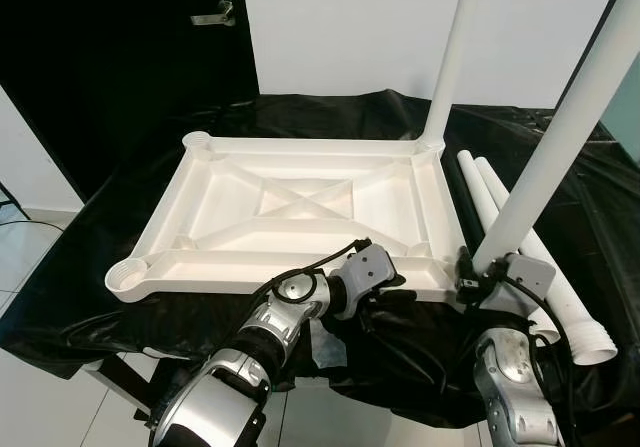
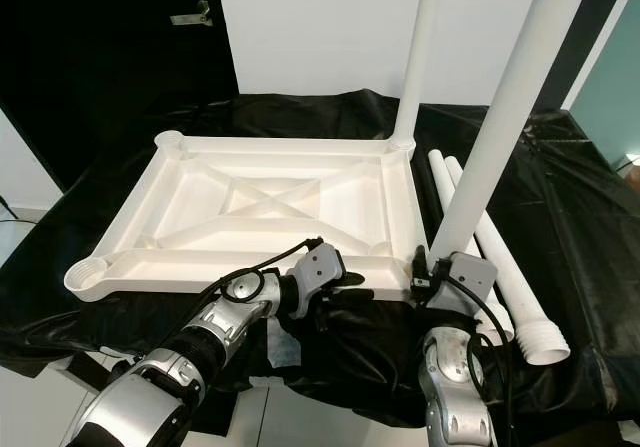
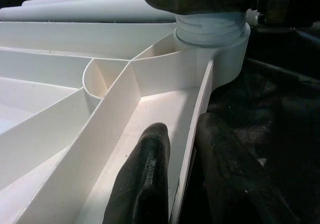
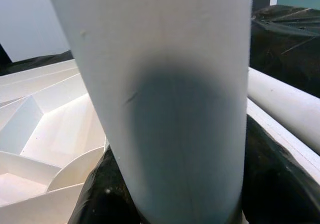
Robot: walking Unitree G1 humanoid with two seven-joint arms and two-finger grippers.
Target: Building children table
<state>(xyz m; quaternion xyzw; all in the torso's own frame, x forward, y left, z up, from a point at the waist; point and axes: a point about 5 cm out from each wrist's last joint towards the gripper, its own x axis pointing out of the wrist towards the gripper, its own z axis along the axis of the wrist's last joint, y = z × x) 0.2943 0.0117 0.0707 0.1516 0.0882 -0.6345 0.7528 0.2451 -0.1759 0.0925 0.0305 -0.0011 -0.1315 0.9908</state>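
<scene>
A white plastic table top (image 1: 200, 217) lies upside down on a black cloth (image 1: 90, 297). One white leg (image 1: 450, 57) stands upright in its far right corner. My right gripper (image 1: 470, 267) is shut on a second leg (image 1: 560, 127), low on it, and this leg leans to the right. In the left wrist view its ribbed lower end (image 3: 210, 26) sits in the near right corner socket (image 3: 220, 58). My left gripper (image 3: 182, 129) is shut on the table top's near rim, one finger inside and one outside. Dark fingers (image 4: 100, 194) flank the leg (image 4: 165, 83).
Two spare white legs (image 1: 575, 312) lie on the cloth right of the table top. The two left corner sockets (image 1: 197, 141) (image 1: 127, 274) hold nothing. A black door with a handle (image 1: 215, 15) stands behind on the left, beside a white wall.
</scene>
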